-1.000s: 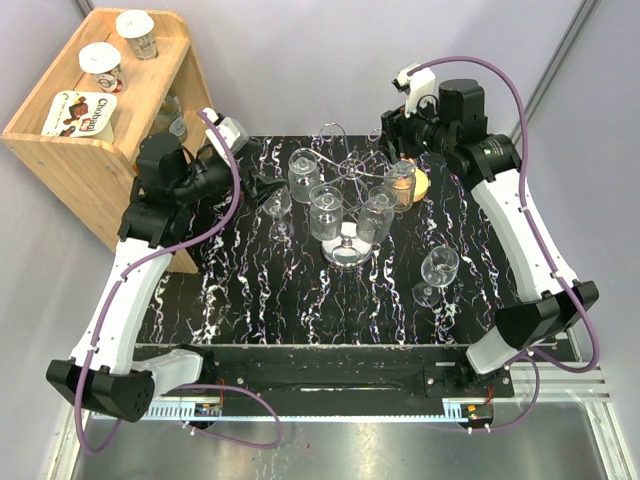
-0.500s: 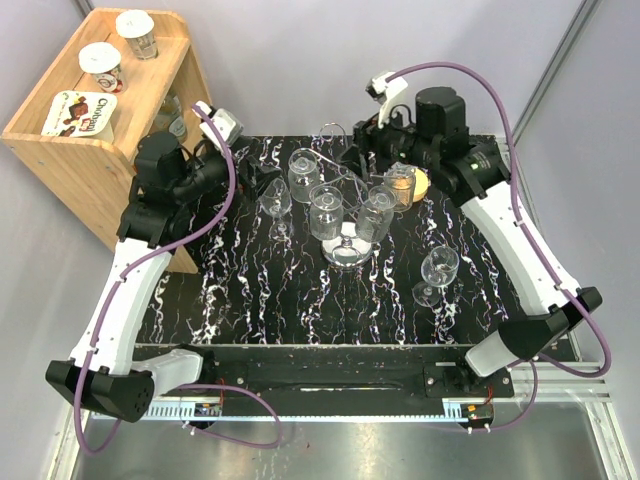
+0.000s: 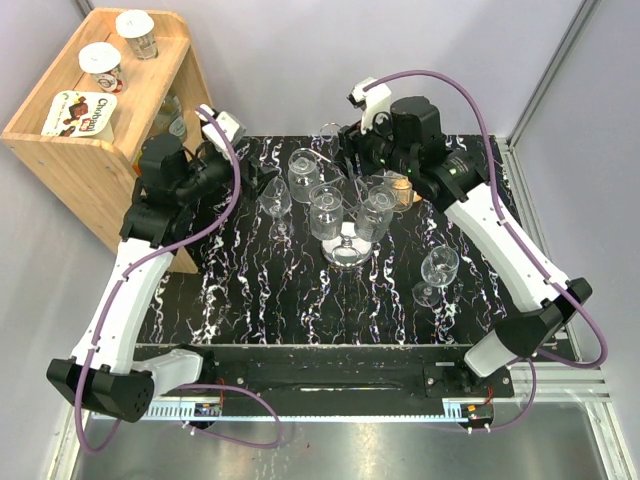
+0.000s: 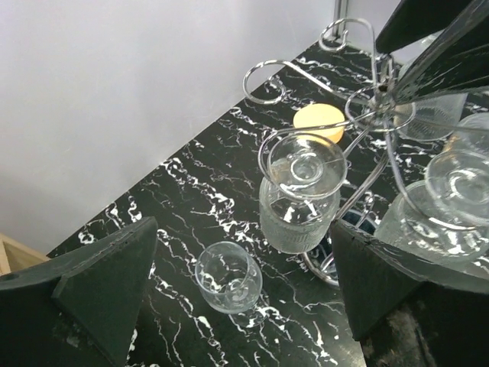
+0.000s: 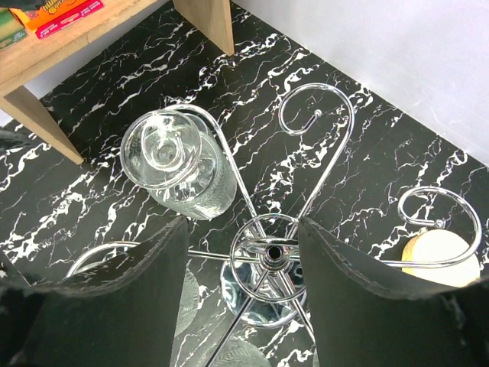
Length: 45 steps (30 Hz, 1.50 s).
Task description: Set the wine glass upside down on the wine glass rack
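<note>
The wine glass rack (image 3: 346, 195) stands mid-table on its round chrome base (image 3: 347, 252), with several glasses hanging upside down from its curled arms. One upright wine glass (image 3: 275, 201) stands left of it, and another (image 3: 438, 270) stands to the right front. My left gripper (image 3: 257, 181) is open just behind the left glass. In the left wrist view that glass (image 4: 228, 277) sits on the table below the open gripper (image 4: 243, 245). My right gripper (image 3: 344, 160) hovers open over the rack's top. Its wrist view shows the rack hub (image 5: 269, 252) beneath the empty gripper (image 5: 243, 237).
A wooden shelf (image 3: 95, 120) with yoghurt pots stands at the back left, its leg (image 5: 206, 19) close to the rack. A round yellow object (image 5: 442, 258) lies behind the rack at the right. Two of the rack's arms, at the back, are empty.
My right arm has swung left from the back right corner to above the rack's top. The left arm has barely moved.
</note>
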Tool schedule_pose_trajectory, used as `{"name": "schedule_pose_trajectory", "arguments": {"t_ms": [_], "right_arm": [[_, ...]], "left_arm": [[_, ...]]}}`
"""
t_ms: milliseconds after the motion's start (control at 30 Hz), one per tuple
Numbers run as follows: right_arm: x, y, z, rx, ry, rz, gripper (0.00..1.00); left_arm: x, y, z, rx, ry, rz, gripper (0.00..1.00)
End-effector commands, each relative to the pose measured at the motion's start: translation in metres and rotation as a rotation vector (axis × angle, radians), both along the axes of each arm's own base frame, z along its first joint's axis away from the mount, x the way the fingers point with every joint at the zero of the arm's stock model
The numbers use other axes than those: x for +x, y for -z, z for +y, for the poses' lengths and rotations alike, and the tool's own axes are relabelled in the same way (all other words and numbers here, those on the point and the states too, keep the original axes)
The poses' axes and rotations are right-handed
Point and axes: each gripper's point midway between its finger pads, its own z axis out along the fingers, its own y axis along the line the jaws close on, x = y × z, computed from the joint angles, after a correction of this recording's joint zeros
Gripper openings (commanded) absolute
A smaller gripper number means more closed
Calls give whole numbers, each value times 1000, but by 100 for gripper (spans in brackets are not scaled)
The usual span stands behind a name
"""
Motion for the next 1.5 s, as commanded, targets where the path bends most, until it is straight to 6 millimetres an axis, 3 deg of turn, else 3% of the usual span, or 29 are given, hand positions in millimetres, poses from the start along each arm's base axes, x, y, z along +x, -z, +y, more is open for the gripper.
{"name": "schedule_pose_trajectory", "arguments": {"t_ms": [0, 167, 267, 367, 467, 633, 1000, 1467], "right_arm": [[-14, -29, -5, 7, -30, -104, 65], [-26, -45, -23, -35, -27, -184, 67], [-30, -51, -35, -66, -9, -222, 68], [-32, -50, -40, -93, -8, -240, 70], [-35, -48, -41, -99, -16, -236, 70], [-37, -43, -46, -112, -16, -231, 71], [-36, -38, -59, -143, 13, -244, 75], [-34, -40, -77, -141, 53, -247, 76]], "left_arm": [[12, 9, 15, 66, -73, -41, 99], [17, 56, 35, 185, -68, 53, 99], [2, 82, 35, 380, 86, 45, 99], [-8, 102, 33, 558, 265, -70, 99], [-7, 108, 26, 634, 395, -139, 99], [11, 111, 18, 681, 550, -110, 99], [23, 156, 5, 731, 690, -125, 93], [40, 207, 3, 766, 718, -11, 69]]}}
